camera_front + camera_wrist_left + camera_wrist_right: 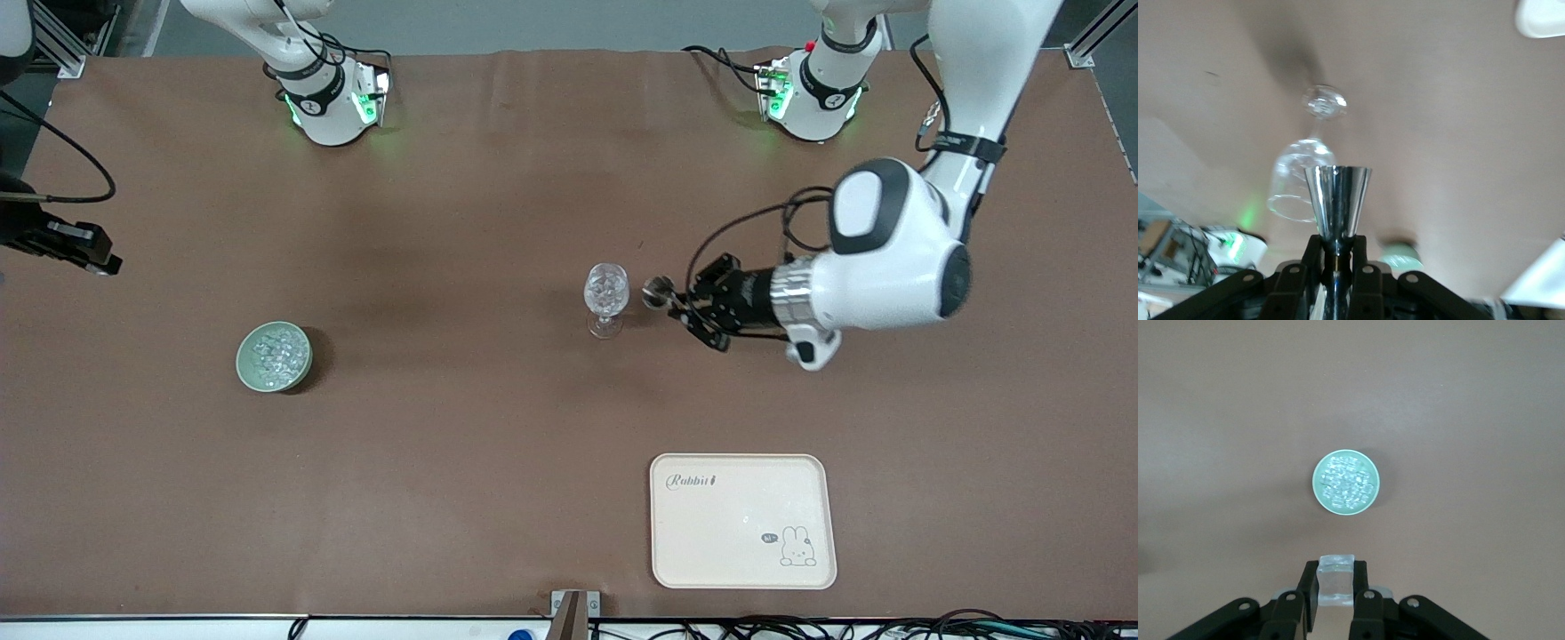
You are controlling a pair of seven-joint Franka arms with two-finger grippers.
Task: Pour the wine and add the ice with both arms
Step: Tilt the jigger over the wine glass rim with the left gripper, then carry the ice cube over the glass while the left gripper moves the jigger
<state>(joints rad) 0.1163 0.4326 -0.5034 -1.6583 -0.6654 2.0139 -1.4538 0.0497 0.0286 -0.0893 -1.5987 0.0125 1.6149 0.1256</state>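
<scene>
A brown desk (462, 427) fills the room's working area, with two white arm bases along its upper edge in the front view.

The left gripper (665, 296) has its jaws pressed onto the stem of a shiny metal measuring cup (658, 290), held tilted downward and pointing toward the right arm's end of the desk. In the left wrist view the left gripper (1337, 252) shows the measuring cup (1337, 199) flaring outward from the jaws. Just ahead of the cup's mouth stands a clear stemmed glass (606, 295), upright on the desk; in the left wrist view the stemmed glass (1301, 180) lies directly past the cup's rim.

The right gripper (1335, 592) has its jaws pinching one ice cube (1336, 580), clear and glassy. Ahead of these jaws, well apart on the desk, sits a pale green bowl (1345, 482) heaped with more ice cubes (1347, 480). In the front view the bowl (274, 356) rests toward the right arm's end of the desk.

A cream tray (742, 521) with a rabbit drawing lies nearer the front camera than the left gripper's jaws, well apart from them.
</scene>
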